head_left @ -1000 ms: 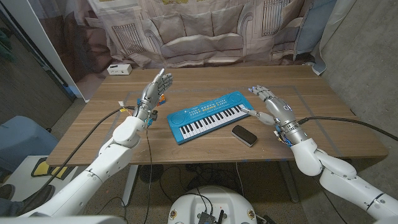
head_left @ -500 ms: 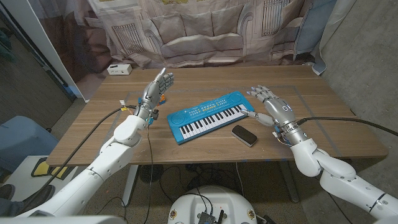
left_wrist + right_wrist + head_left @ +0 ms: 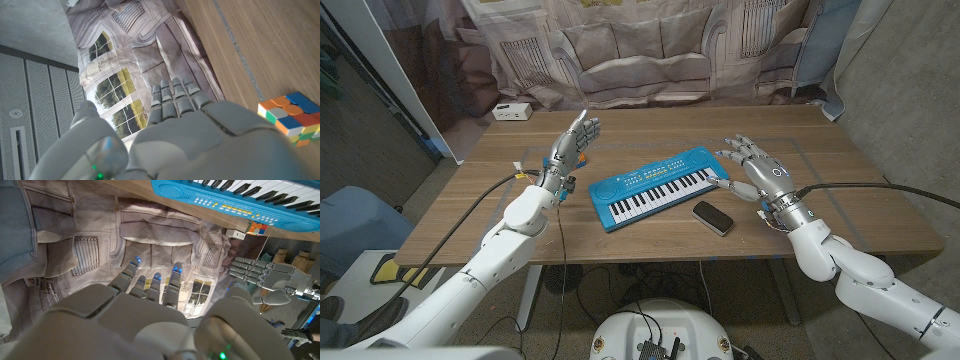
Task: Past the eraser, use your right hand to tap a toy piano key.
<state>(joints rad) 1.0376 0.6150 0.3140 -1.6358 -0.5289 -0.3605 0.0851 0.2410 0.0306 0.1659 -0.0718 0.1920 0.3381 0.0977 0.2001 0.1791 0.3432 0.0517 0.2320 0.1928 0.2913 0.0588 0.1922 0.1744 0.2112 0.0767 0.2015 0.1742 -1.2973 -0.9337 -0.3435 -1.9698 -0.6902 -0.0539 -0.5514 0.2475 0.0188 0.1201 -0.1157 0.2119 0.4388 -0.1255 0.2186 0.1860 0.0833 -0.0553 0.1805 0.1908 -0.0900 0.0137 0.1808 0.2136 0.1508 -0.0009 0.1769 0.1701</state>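
The blue toy piano [image 3: 655, 186] lies slantwise mid-table, and the right wrist view shows its edge [image 3: 240, 200]. A black eraser [image 3: 712, 217] lies just in front of the piano's right end. My right hand [image 3: 752, 170] hovers past the eraser at that end with fingers spread and holds nothing. Its thumb hovers well above the rightmost keys, and presses none. The palm side of the right hand [image 3: 150, 315] fills the lower part of the right wrist view. My left hand [image 3: 572, 142] stands raised to the piano's left, fingers straight and empty.
A colourful puzzle cube [image 3: 292, 117] sits on the table beside my left hand. A small white box [image 3: 509, 111] lies at the far left edge. A printed curtain [image 3: 650, 50] hangs behind the wooden table [image 3: 840, 210].
My right hand has turned slightly at the piano's end. The left hand, the piano and the eraser have not moved.
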